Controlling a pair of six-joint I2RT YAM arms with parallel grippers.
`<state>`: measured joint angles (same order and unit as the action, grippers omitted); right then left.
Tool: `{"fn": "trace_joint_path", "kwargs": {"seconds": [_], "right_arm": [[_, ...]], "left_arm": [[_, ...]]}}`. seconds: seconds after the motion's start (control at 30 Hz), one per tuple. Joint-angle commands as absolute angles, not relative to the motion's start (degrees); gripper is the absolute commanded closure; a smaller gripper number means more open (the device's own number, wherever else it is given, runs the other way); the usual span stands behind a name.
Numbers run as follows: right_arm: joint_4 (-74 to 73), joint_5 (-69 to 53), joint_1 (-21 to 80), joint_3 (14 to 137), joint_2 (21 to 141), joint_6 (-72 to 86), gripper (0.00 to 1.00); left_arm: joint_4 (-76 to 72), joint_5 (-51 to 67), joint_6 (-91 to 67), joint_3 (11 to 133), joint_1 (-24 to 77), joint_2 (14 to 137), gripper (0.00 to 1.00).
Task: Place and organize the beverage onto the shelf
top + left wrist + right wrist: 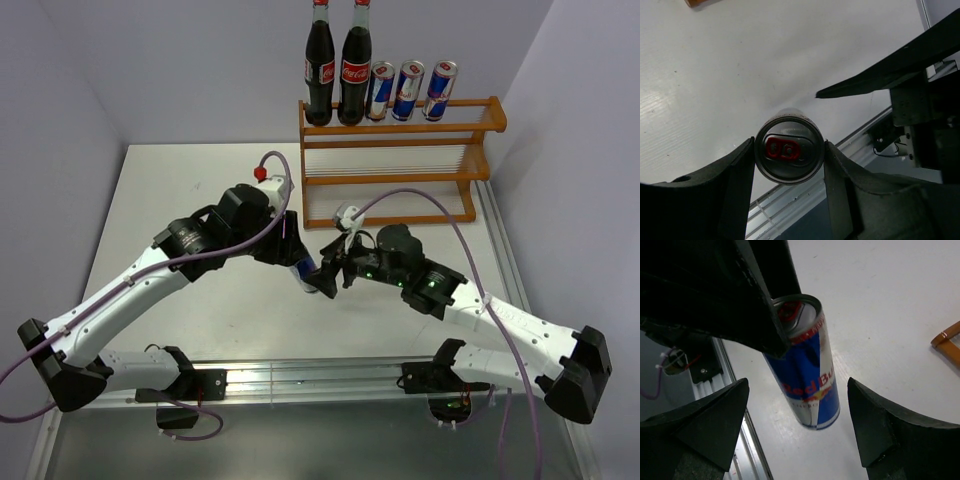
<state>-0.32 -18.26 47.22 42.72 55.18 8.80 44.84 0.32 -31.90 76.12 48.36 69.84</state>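
Note:
My left gripper (788, 145) is shut on a blue-and-silver can (788, 152), its red-tabbed top facing that wrist camera. Seen from above, the can (307, 272) hangs tilted over the middle of the table. My right gripper (797, 385) straddles the lower body of the same can (807, 377), open, with a gap on each side. The shelf (400, 146) stands at the back right. Two cola bottles (319, 70) (355, 68) and three cans (408, 90) stand in a row on its top tier; the lower tier holds nothing.
An aluminium rail (320, 375) runs along the near table edge between the arm bases. Purple cables (440, 205) loop over both arms. Walls close in the table on the left, back and right. A corner of the shelf (947, 342) shows at the right of the right wrist view.

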Motion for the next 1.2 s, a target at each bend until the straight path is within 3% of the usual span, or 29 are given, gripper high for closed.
{"fn": "trace_joint_path", "kwargs": {"seconds": [0.0,0.33,0.57,0.7,0.77,0.8,0.83,0.93,1.03,1.17], "right_arm": [[-0.87,-10.72,50.53,46.67,57.47,1.59,0.14],[-0.35,-10.38,54.23,45.18,62.05,-1.05,0.22],[3.6,-11.25,54.23,42.1,61.79,-1.32,0.38],[6.5,-12.13,54.23,40.52,61.26,-1.58,0.61],[8.68,-13.09,54.23,39.73,60.47,-1.23,0.79],[9.75,-13.18,54.23,39.38,59.6,-0.45,0.82],[11.06,-13.1,54.23,38.24,58.98,-0.09,0.85],[16.25,-12.57,54.23,36.05,56.87,2.55,0.9],[20.29,-11.52,54.14,34.37,55.2,3.16,0.96],[22.23,-9.67,54.23,32.7,54.23,3.25,1.0]], "left_arm": [[40.52,6.15,-29.97,80.42,48.25,69.78,1.0],[41.57,8.26,-27.78,82.61,48.25,71.54,1.0],[42.89,7.03,-27.25,83.67,48.25,71.81,1.0],[42.71,7.03,-27.42,83.93,48.25,71.72,1.0],[42.45,7.03,-27.42,83.85,48.25,71.54,1.0],[42.02,6.86,-27.51,83.85,48.25,71.19,0.94],[41.58,6.77,-27.51,83.67,48.25,70.93,0.75],[40.52,6.15,-27.6,83.32,48.34,70.05,0.33],[39.56,5.98,-28.12,82.97,48.25,69.61,0.17],[38.06,6.24,-28.82,82.53,48.25,69.61,0.12]]}}
